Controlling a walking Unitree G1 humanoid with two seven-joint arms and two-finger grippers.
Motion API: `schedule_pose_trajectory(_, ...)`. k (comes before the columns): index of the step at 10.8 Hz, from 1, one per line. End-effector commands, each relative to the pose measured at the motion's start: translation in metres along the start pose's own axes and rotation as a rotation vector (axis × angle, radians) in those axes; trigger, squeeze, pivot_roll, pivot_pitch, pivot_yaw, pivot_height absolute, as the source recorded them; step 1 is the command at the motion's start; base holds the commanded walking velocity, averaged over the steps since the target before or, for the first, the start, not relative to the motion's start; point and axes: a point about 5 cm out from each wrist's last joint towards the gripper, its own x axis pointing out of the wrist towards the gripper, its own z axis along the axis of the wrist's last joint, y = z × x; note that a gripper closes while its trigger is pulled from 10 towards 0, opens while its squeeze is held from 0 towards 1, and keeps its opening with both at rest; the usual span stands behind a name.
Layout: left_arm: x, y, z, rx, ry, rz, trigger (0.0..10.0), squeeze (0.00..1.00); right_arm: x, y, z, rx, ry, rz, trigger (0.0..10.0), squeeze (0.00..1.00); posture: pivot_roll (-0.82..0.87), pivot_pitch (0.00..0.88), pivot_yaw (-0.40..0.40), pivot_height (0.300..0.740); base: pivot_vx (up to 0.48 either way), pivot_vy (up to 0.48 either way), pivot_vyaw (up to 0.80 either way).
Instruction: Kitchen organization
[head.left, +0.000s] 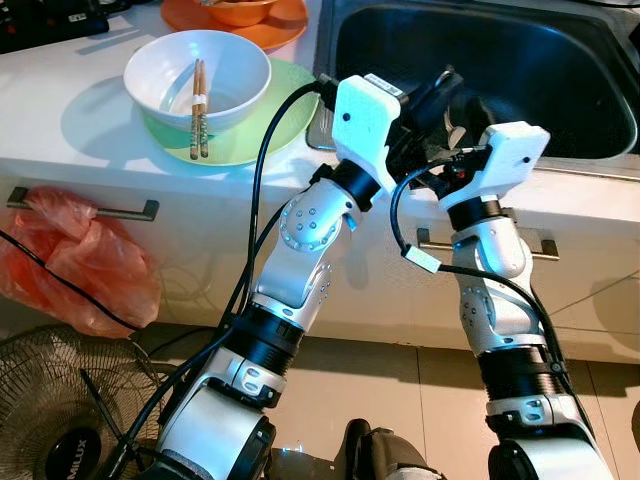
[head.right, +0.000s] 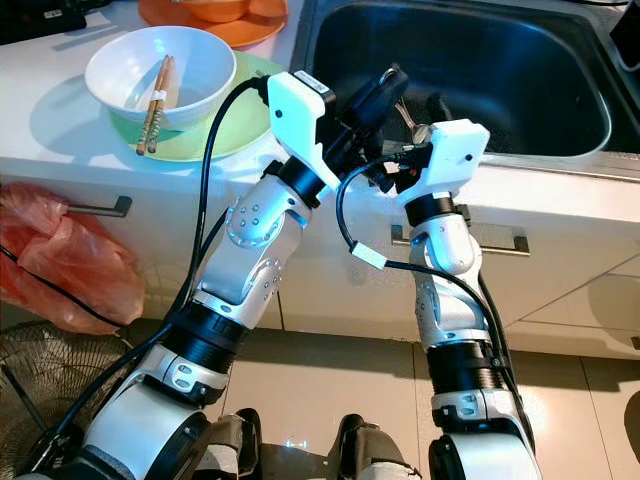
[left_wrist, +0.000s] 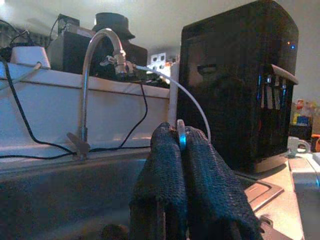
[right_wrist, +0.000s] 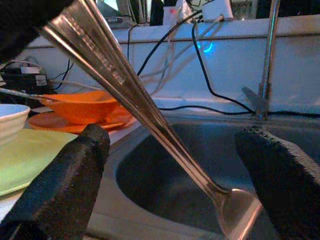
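A metal spoon (right_wrist: 150, 115) hangs slanted over the front edge of the steel sink (head.left: 520, 70), bowl end down. My left gripper (left_wrist: 181, 137) is shut on its thin handle, just above the sink's near rim (head.right: 385, 85). My right gripper (right_wrist: 170, 150) is open close beside it, its two black fingers (right_wrist: 65, 185) standing wide on either side of the spoon without touching it. To the left on the white counter, a white bowl (head.left: 197, 75) with a pair of chopsticks (head.left: 198, 105) rests on a light green plate (head.left: 265, 125).
An orange plate with a bowl (head.left: 270, 25) sits behind the green plate. A curved faucet (left_wrist: 95, 75) and a black appliance (left_wrist: 240, 85) stand behind the sink. Below the counter are drawer handles, a red plastic bag (head.left: 80, 260) and a floor fan (head.left: 60, 410).
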Motion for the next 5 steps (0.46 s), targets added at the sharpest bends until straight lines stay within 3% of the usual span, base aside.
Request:
schedule_pose_trajectory(1, 0.0073, -0.0247, 0.0024, -0.050, -0.034, -0.052, 10.0, 0.00, 0.0005, -0.0018, 0.0001, -0.005, -0.008, -0.007, 10.0, 0.00, 0.12, 0.207, -0.038, 0.740, 0.000, 0.000, 0.00)
schedule_pose_trajectory(2, 0.0074, -0.0247, 0.0031, -0.046, -0.036, -0.049, 10.0, 0.00, 0.0001, -0.0043, -0.0015, -0.007, -0.002, -0.028, 0.0, 0.00, 0.12, 0.208, -0.039, 0.740, 0.000, 0.000, 0.00)
schedule_pose_trajectory(5, 0.0078, -0.0250, 0.0045, -0.043, -0.038, -0.048, 10.0, 0.00, -0.0008, -0.0070, -0.0037, -0.014, 0.003, -0.043, 0.0, 0.00, 0.13, 0.211, -0.041, 0.740, 0.000, 0.000, 0.00)
